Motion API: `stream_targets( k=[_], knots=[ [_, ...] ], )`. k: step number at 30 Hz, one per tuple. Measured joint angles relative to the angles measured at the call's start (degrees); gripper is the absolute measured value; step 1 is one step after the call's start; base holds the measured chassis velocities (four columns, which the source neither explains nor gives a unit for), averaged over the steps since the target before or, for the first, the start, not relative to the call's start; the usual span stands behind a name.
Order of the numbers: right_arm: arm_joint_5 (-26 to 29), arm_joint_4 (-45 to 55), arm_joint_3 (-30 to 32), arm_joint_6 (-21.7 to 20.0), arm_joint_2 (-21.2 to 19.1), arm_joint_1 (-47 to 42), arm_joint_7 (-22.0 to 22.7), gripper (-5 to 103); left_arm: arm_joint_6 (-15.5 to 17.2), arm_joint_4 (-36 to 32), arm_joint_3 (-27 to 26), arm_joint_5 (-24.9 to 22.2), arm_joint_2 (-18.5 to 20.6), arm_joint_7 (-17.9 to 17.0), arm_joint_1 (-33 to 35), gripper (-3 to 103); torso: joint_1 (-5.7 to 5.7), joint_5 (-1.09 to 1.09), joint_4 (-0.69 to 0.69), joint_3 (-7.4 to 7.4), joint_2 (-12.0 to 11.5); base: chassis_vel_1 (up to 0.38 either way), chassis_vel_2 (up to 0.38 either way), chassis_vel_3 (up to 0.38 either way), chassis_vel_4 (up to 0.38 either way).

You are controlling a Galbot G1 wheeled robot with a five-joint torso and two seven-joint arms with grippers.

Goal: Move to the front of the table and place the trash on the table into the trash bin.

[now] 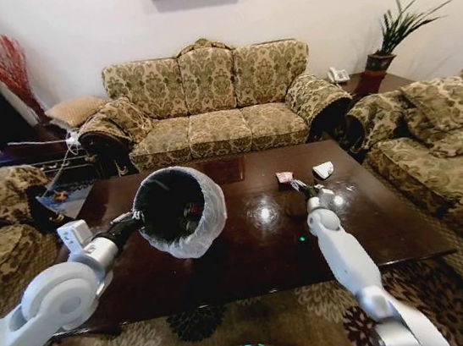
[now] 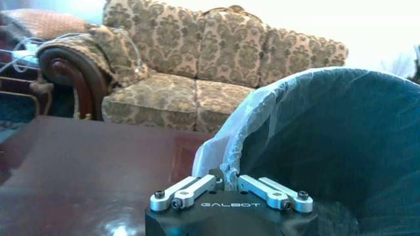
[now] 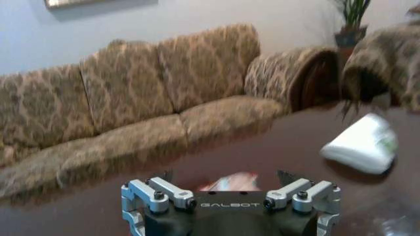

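- The table [image 1: 258, 246] lies dark and glossy before me, its long side facing a patterned sofa [image 1: 209, 99] at twelve o'clock.
- The bin [image 1: 178, 210] is tipped toward me at about eleven o'clock over the table, its black inside open to my head camera and its white bag folded over the rim.
- My left gripper [image 1: 135, 221] meets the bin's rim at its nine o'clock side. My left wrist camera shows what the head view cannot: my jaws are pressed together on the bagged rim [image 2: 226, 177], pinching it.
- My right gripper [image 1: 299, 186] reaches out at one o'clock, low over the table top.
- My right wrist camera shows these jaws spread wide, with a red-and-white wrapper [image 3: 231, 182] lying between them on the wood; I cannot tell if they touch it.
- In the head view that wrapper [image 1: 284, 177] sits just beyond the right gripper.
- A white wad [image 1: 323, 169] lies farther toward two o'clock, apart from the wrapper; my right wrist camera shows it [image 3: 362, 143] as a pale crumpled lump.
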Motion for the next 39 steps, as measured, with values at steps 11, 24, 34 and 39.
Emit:
stream_targets(
  k=[11,24,34,39],
  knots=[
    [-3.73,-11.95,-0.84,2.72,4.08,8.12,3.5,100,-0.09,1.07,1.09,0.94,-0.41,0.89,-0.29,0,-0.01,0.03,-0.1,-0.01,0.0,0.005,0.009,-0.001,-0.002],
    [0.71,-22.49,-0.35,-0.53,4.21,14.74,0.09,93,-0.55,1.25,1.37,1.33,-0.98,1.47,-0.32,0,0.0,0.05,-0.08,-0.01,0.0,0.0,0.0,0.0,0.0],
    [-0.41,-21.8,-0.54,-2.13,4.17,13.28,0.15,60,-0.86,0.77,1.16,1.6,-1.68,1.54,-0.06,0,0.0,0.05,-0.08,-0.01,0.0,0.0,0.0,0.0,0.0],
    [-0.45,-21.08,-0.53,-2.13,3.96,12.42,0.4,39,-0.93,0.38,0.98,1.83,-1.99,1.56,0.18,0,0.0,0.05,-0.08,-0.01,0.0,0.0,0.0,0.0,0.0]
  ],
)
